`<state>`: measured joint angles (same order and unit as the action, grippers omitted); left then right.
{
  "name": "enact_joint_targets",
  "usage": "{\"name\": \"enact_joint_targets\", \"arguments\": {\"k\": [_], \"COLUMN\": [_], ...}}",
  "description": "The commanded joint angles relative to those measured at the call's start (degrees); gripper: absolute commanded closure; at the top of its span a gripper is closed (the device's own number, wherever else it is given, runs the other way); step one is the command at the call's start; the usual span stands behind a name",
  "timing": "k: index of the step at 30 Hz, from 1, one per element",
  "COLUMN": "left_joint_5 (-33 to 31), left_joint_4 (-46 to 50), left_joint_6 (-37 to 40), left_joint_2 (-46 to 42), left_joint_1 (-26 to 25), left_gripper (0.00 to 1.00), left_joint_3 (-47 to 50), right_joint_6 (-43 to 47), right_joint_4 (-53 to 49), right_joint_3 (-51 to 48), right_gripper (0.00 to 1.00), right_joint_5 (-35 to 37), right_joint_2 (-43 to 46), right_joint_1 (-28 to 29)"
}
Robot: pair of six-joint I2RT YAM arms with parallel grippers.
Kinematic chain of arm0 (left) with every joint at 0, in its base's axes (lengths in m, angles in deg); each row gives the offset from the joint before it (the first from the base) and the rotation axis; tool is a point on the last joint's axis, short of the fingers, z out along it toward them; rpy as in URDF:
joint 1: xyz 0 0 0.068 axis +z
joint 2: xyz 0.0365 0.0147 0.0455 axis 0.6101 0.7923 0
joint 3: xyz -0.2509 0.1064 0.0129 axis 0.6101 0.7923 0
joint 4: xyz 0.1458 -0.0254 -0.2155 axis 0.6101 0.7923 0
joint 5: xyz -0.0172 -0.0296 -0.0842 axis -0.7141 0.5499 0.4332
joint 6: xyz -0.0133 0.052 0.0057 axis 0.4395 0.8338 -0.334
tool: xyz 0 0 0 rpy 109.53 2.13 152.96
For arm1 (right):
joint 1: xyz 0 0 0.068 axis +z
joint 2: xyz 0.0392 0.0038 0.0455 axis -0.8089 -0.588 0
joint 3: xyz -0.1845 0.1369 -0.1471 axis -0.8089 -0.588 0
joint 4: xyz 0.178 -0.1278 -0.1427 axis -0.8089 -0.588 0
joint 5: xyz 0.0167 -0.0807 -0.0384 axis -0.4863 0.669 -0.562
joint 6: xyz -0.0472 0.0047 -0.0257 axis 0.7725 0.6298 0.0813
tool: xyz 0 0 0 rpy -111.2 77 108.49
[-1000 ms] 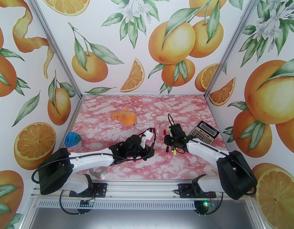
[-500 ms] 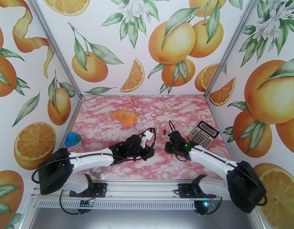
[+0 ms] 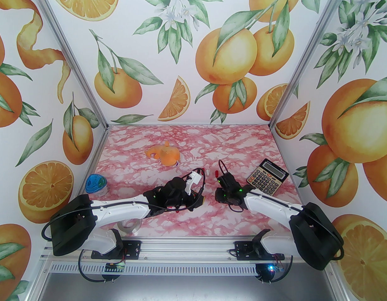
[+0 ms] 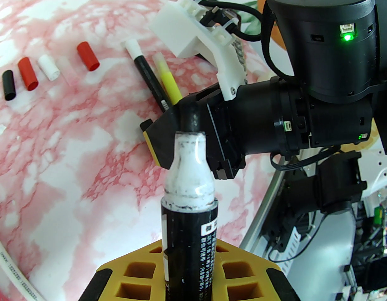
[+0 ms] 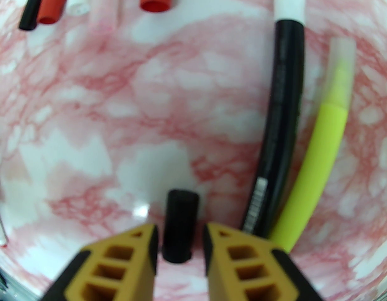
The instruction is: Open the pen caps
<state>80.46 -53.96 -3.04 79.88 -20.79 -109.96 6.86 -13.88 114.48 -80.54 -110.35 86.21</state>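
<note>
The right pincer [image 5: 180, 229], nearly closed, stood around a black cap [image 5: 181, 208] on the bench, not gripping it. I judged it could slip and roll across the bench [image 4: 71, 155]. The left pincer [image 4: 188, 249] was clamped on the black marker [image 4: 188, 221], whose bared inky neck might smear. Beyond lay four loose caps: loose black cap [image 4: 8, 85], first red cap [image 4: 28, 74], white cap [image 4: 48, 67], second red cap [image 4: 88, 56]. Two pens lay together: black pen [image 4: 149, 77], yellow pen [image 4: 170, 83].

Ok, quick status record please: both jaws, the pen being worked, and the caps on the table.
left jaws: shut on black pen
right jaws: part open around black cap on table
cap free of pen: yes
loose caps: black, red, white, red, in a row on table
lying nearby: yellow pen, second black pen, side by side
</note>
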Motion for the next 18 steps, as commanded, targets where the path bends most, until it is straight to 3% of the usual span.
{"name": "enact_joint_targets", "arguments": {"k": [1,18], "left_joint_5": [0.89,0.62], "left_joint_4": [-1.74,-0.71], "left_joint_6": [-0.28,-0.33], "left_joint_2": [0.91,-0.58], "left_joint_1": [0.15,0.21], "left_gripper": [1.00,1.00], "left_joint_3": [-1.02,-0.75], "right_joint_6": [-0.41,2.78], "right_joint_4": [1.39,-1.19], "right_joint_3": [0.09,6.48], "right_gripper": [0.69,0.77], "right_joint_5": [2.44,7.23], "right_joint_2": [-1.26,-2.52], "right_joint_1": [0.34,-0.81]}}
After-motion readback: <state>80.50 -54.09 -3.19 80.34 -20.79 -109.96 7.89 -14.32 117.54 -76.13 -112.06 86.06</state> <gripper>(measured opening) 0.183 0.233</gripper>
